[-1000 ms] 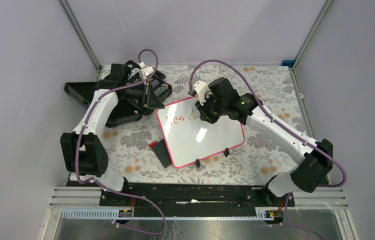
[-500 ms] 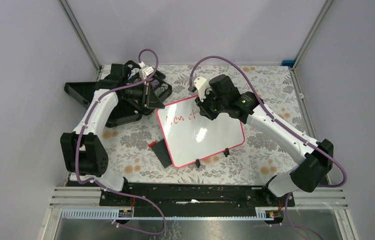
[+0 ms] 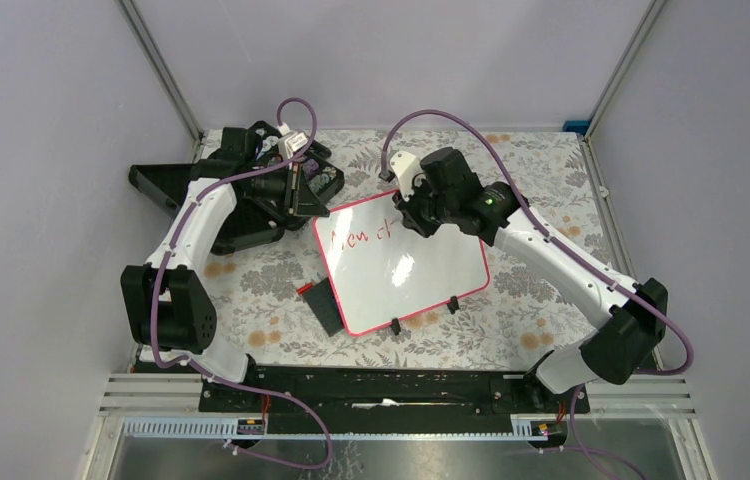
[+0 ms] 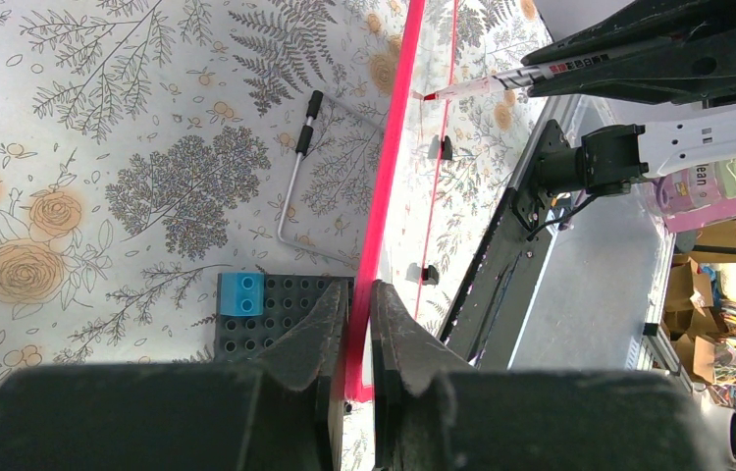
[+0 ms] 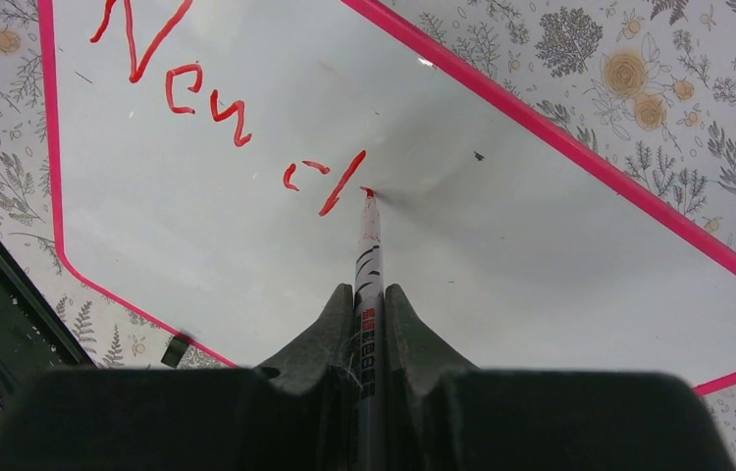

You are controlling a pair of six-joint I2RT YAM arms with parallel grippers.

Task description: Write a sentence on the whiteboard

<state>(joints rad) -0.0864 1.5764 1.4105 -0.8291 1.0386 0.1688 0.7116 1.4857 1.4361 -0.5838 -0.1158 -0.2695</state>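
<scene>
Whiteboard (image 5: 501, 255): red sentence (image 5: 230, 120) reads "New c", then slanted stroke (letter unclear).

Robot lab cell: grey walls (image 3: 31, 150), alu frame posts (image 3: 158, 68) (cardboard boxes (image 4: 686, 287) beyond).

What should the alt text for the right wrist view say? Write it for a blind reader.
The right end effector grips a marker whose red tip meets the whiteboard at the end of red writing reading roughly "New cl". The pink-framed board is held tilted above a floral cloth.
</scene>
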